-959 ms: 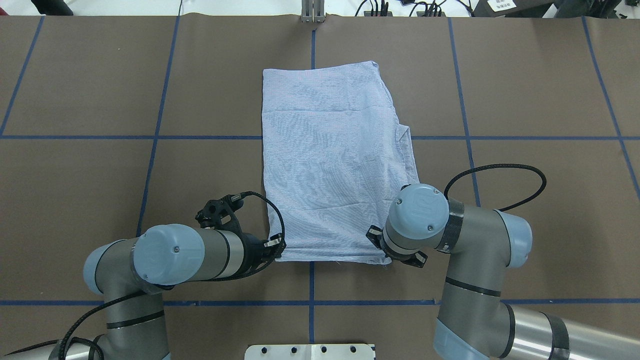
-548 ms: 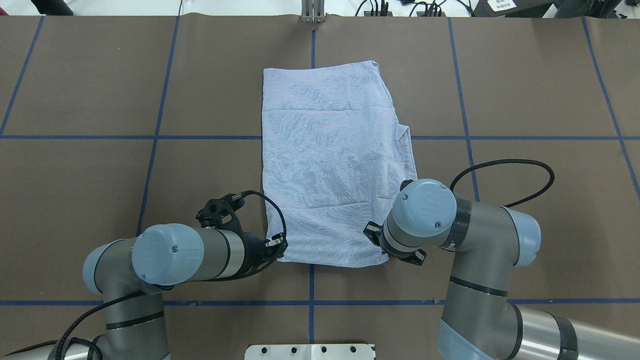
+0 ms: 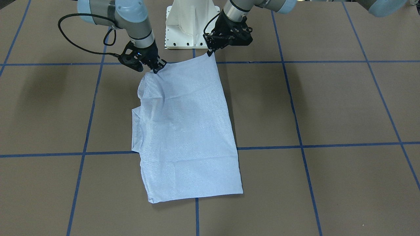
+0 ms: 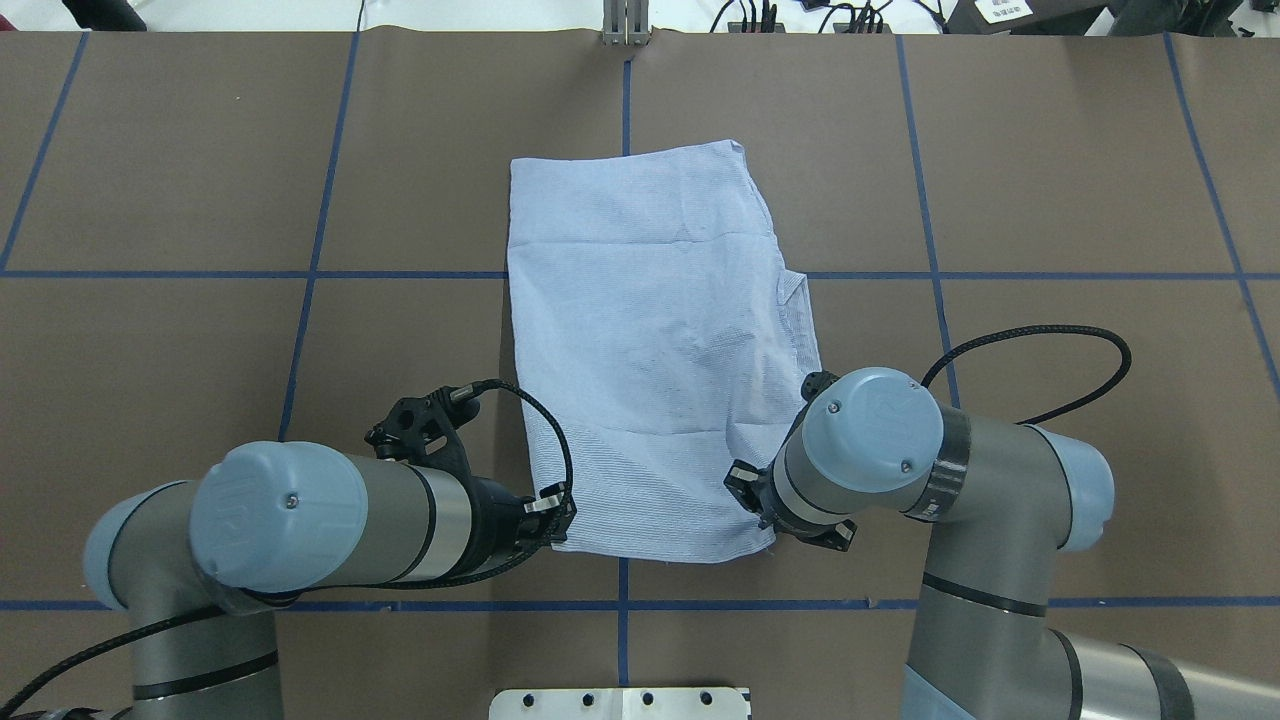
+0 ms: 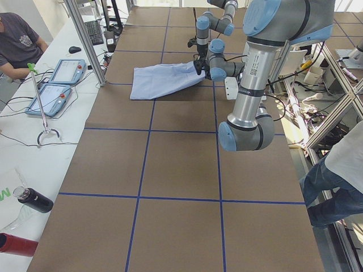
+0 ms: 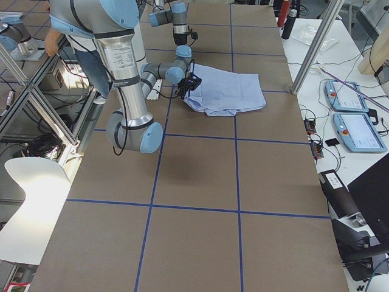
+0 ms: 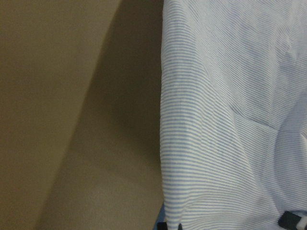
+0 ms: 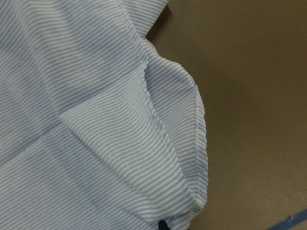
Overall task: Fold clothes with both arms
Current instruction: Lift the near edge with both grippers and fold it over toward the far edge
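- shirt (image 4: 650, 330) lies on the middle of the counter (image 4: 300, 150), part-folded, near hem raised.
- left fingers (image 3: 210, 51) and right fingers (image 3: 158, 67) each pinch a near hem corner.
- risk: a thin corner pinch slips, or the arms travel unevenly, so the fold lands skewed.

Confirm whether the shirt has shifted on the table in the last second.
Yes. The shirt slid toward the robot: its near hem now lies closer to the near blue tape line.
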You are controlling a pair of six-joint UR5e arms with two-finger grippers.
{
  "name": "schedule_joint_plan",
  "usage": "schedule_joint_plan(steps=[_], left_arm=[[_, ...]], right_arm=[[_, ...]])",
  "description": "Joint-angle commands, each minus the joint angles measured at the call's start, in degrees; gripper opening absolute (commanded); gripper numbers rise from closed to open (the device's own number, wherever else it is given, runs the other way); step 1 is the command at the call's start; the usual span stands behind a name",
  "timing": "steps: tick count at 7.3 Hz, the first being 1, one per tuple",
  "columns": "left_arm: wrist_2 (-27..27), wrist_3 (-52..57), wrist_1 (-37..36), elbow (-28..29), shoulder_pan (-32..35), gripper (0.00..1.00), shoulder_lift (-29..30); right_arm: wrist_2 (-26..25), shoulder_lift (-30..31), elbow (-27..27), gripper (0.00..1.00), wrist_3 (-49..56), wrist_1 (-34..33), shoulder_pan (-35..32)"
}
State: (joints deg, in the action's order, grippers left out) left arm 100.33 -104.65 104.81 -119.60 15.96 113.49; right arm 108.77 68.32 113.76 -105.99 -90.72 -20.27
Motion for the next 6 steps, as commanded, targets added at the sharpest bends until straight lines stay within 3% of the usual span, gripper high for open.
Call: schedule_joint_plan(steps=[1, 3, 5, 6], left_arm=[[2.1, -0.6, -5.2, -4.9, -0.7, 0.00, -0.1], [2.1, -0.6, -6.8, -5.6, -1.3, 0.00, -0.6], [2.2, -0.5, -12.9, -10.7, -1.2, 0.00, 0.0], [2.2, 0.3, -13.8, -10.0, -0.9, 0.00, 0.2]], right_arm=[[8.5, 1.5, 6.4, 0.00, -0.3, -3.1, 0.8], [15.4, 0.8, 12.2, 0.00, -0.4, -10.9, 1.0], [15.3, -1.3, 11.5, 0.00, -1.1, -10.9, 1.3], [14.9, -2.0, 10.2, 0.00, -0.6, -10.5, -2.1]])
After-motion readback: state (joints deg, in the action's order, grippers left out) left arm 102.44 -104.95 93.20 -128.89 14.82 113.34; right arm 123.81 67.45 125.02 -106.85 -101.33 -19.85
